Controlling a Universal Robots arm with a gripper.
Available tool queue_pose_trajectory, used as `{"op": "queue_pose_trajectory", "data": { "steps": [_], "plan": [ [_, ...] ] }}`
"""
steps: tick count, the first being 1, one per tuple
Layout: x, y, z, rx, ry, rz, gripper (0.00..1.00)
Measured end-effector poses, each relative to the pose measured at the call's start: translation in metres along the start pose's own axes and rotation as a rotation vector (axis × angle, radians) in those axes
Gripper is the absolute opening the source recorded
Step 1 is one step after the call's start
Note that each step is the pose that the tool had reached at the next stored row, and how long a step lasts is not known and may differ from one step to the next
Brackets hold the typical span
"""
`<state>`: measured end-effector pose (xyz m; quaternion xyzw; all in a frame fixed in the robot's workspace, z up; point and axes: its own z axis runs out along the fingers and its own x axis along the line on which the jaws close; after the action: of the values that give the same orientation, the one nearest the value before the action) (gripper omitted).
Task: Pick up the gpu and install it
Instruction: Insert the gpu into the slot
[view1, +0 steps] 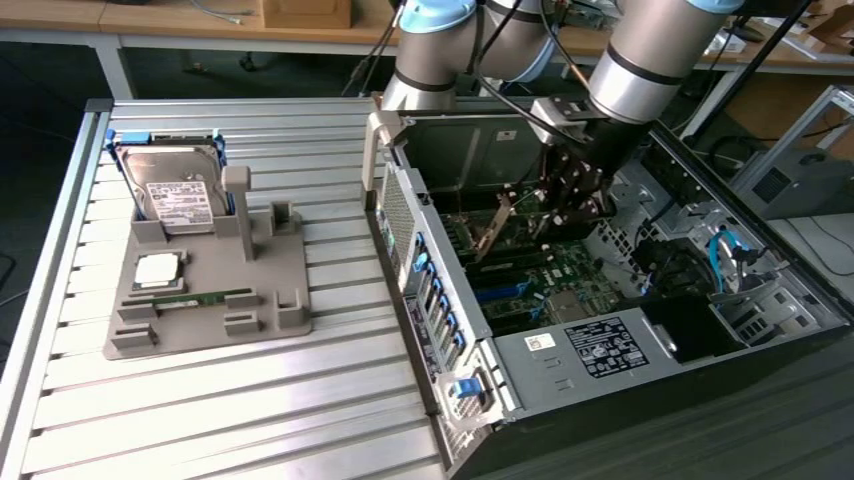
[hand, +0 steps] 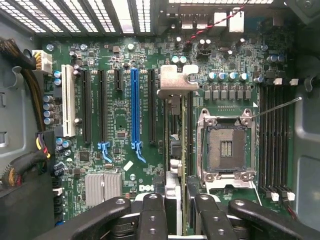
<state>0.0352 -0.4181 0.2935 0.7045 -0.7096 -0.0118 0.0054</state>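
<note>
Right now one arm is reaching down into the open computer case (view1: 627, 300), and its end effector (hand: 175, 210) is gripping one gpu (hand: 176, 125) edge-on between its fingers (hand: 152, 215). That card is hanging above the motherboard (hand: 120, 125), its silvery bracket (hand: 177, 80) just beside the blue slot (hand: 134, 107). Well apart from the case, one grey holder (view1: 200, 290) is sitting on the counter (view1: 200, 400), carrying one hard drive (view1: 180, 190) and one memory stick (view1: 200, 297).

arm: reaching steeply down | gripper (hand: 177, 212): fingers clamped on a card edge
</note>
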Motion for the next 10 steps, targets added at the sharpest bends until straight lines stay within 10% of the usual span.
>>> {"op": "queue_pose_trajectory", "data": {
  "steps": [10],
  "plan": [
    [0.001,0.0132,0.0003,0.0,0.0001,0.0,0.27]
  ]
}}
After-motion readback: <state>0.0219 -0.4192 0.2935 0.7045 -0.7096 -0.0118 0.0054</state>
